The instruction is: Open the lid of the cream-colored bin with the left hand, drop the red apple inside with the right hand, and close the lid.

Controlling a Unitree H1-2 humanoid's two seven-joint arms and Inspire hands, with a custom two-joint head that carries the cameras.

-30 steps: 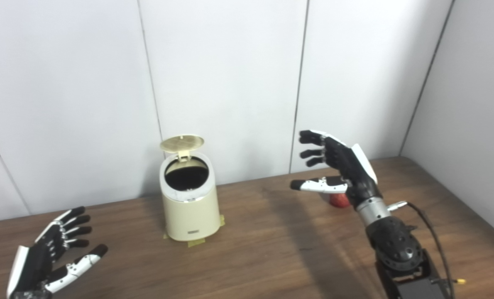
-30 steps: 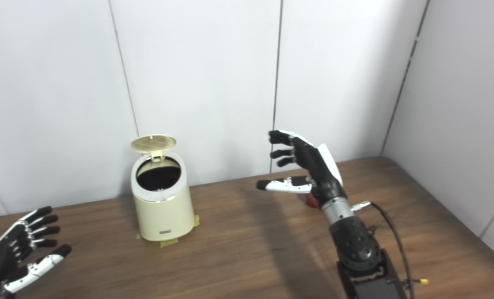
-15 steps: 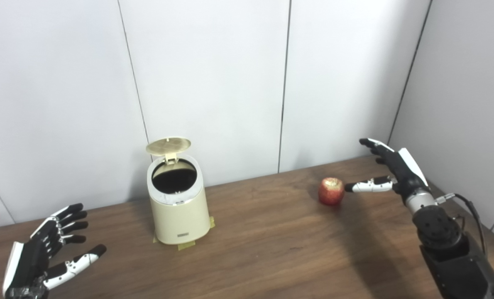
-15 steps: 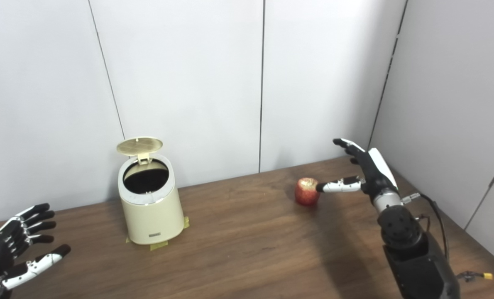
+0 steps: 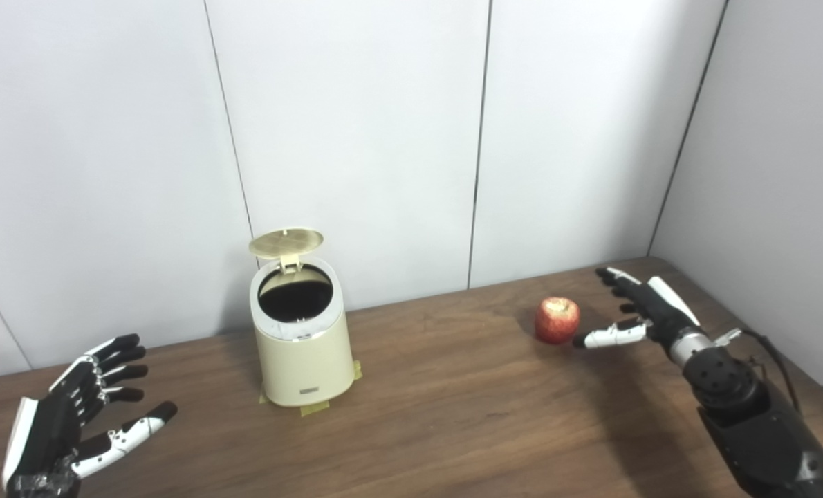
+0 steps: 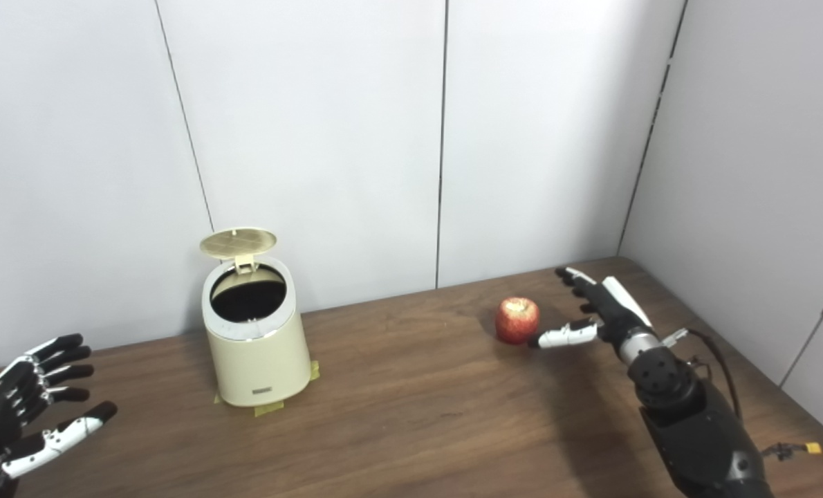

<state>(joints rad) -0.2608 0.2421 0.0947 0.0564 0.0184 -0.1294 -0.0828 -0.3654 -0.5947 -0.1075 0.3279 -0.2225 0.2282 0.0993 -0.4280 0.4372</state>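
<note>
Apple (image 5: 557,319) first: it sits upright on the table (image 5: 453,415), toward the far right, well apart from the bin (image 5: 303,339) and not yet picked up. The bin's lid (image 5: 286,243) already stands up at the back, tilted open on its hinge, and the dark mouth below it is clear, so the opening step looks done and the step in hand is the reach for the fruit.

The right hand (image 5: 636,311) is spread wide and holds nothing. It lies just beside the apple on the apple's right, low over the table, with its fingers (image 5: 615,278) stretched out past the far right of the fruit and the thumb tip near the apple's lower right side. Whether the thumb touches the skin I cannot tell from either view.

My reading is that the next move calls for the hand to slide left until the apple sits in the palm, then close around it before any lift. A round fruit may roll if nudged on one side only.

The left hand (image 5: 72,429) waits at the near left, open and empty, well away from the bin.
</note>
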